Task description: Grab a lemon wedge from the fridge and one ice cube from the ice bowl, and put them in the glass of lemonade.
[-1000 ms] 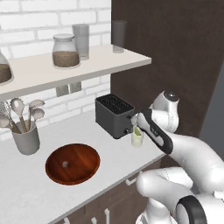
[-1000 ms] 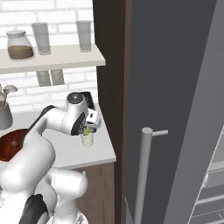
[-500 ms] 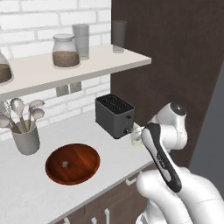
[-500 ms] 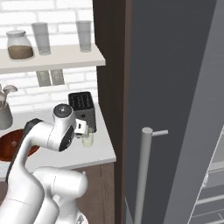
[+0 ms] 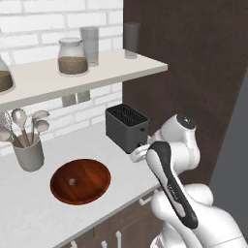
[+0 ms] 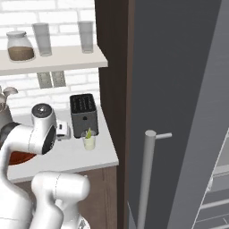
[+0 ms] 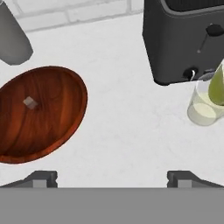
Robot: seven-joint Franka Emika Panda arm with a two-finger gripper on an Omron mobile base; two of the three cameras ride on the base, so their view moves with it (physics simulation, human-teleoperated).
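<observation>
In the reddish-brown ice bowl (image 7: 52,131) lies one tiny whitish ice cube (image 7: 29,103).

Lighting I read: even, bright, rendered; soft shadows under the toaster (image 7: 183,39); mild pixel softness, no glare.

The toaster (image 6: 84,115) stands on the counter (image 6: 67,154) near the wall, with the glass of lemonade (image 6: 89,141) just in front of it on the near side. The lemon wedge (image 6: 89,133) sits in the glass. To the left lies the ice bowl (image 5: 80,180), with one ice cube (image 7: 30,103) in it. Further left, at the wall, is the utensil cup (image 5: 28,154). Above, a shelf (image 5: 72,77) carries a jar (image 5: 72,56) and two glasses (image 5: 90,45) to its right. The fridge (image 6: 179,112) stands at the far right, beyond a cabinet (image 6: 112,71)
</observation>
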